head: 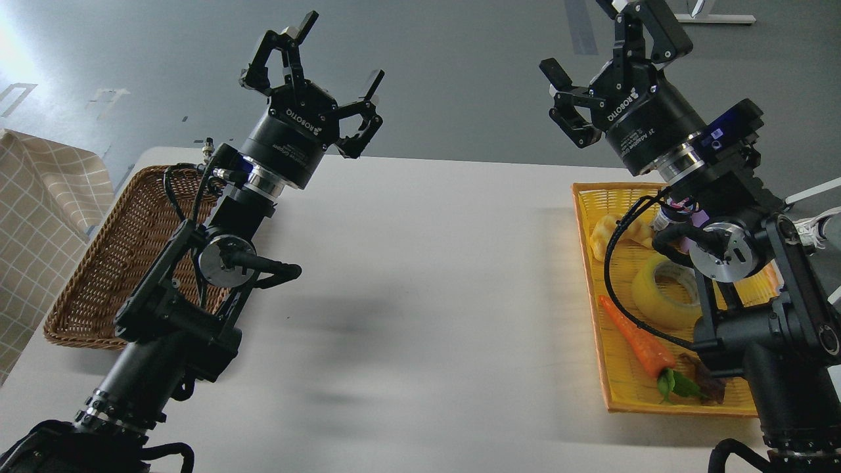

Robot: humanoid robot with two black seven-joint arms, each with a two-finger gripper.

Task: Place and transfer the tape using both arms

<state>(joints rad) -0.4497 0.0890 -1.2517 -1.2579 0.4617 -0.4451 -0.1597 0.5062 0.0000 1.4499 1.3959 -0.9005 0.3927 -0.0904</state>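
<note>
A big white table (420,276) fills most of the view. Two black arms reach up over it. The left arm (171,315) comes in from the bottom left, and its body covers part of a brown woven basket (112,263) at the left side of the table. A checked cloth (39,217) hangs just past that basket. The right arm (762,309) comes in from the bottom right and hangs over a flat yellow tray (617,368) at the right side of the table.

The left gripper (322,62) is high above the far edge of the table. Its fingers are spread wide and hold nothing. The right gripper (601,46) is up high too, fingers wide apart, with nothing in them.

The tape (660,292) lies in the middle of the yellow tray. It is tipped a bit, with its round hole facing up and toward the right. The right arm and a black cable (614,276) cross in front of it and hide part of it.

An orange carrot (636,338) with green leaves lies just beside the tape, pointing along the tray. A pale yellow lumpy thing (608,236) sits at the far end of the tray.
</note>
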